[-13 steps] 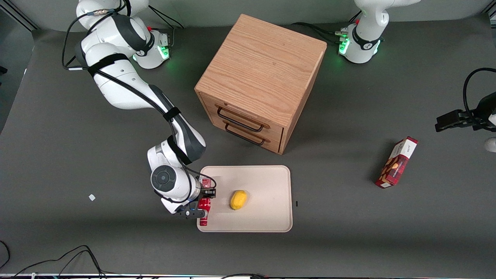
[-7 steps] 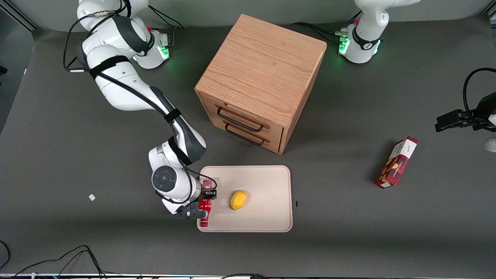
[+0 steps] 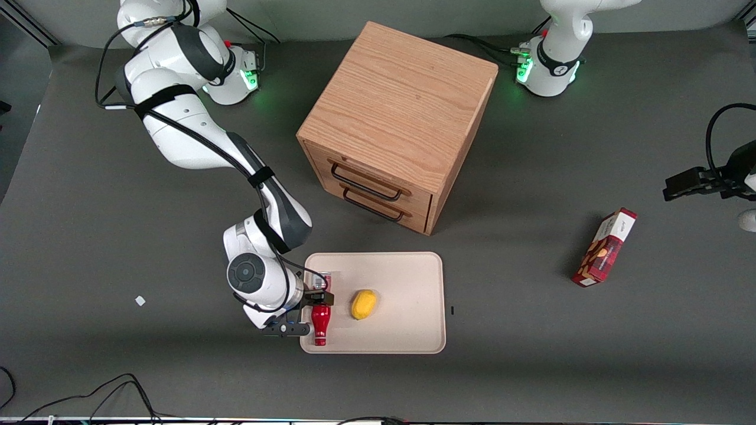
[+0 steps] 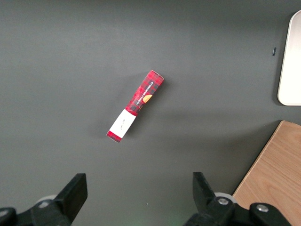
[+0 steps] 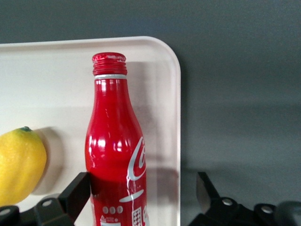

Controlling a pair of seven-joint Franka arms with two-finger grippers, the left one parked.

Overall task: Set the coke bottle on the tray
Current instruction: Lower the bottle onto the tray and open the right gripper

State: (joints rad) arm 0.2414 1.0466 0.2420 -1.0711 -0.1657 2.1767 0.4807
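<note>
On the dark table [image 3: 118, 236], read as a clock face from the front view, the wooden drawer cabinet [image 3: 401, 100] stands at centre, drawers shut and facing six o'clock.

The tray [image 3: 407, 330] lies flat at the cabinet's six o'clock, nearer the front camera and in front of the drawers. This keeps it within the working arm's reach.

The snack box [image 3: 603, 247] lies at the cabinet's four o'clock, toward the parked arm's end (no part in this task).

The gripper [image 3: 305, 314] hangs low over the tray's eight o'clock edge. Its jaws are apart. In the wrist view one finger [image 5: 75, 188] is at the bottle's flank and the other stands well clear, so there is no clamp.

The coke bottle [image 3: 320, 321] lies on its side inside the tray rim, along the edge toward the working arm. Its cap points to six o'clock and its base is between the open fingers. Judgement: it was set down at the nearest edge to spare reach and avoid the fruit.

The lemon [image 3: 363, 304] rests on the tray at the bottle's two o'clock, near it but apart.

Judgement: placement is done and withdrawal is outstanding. A careless retreat could nudge the bottle into a roll.
</note>
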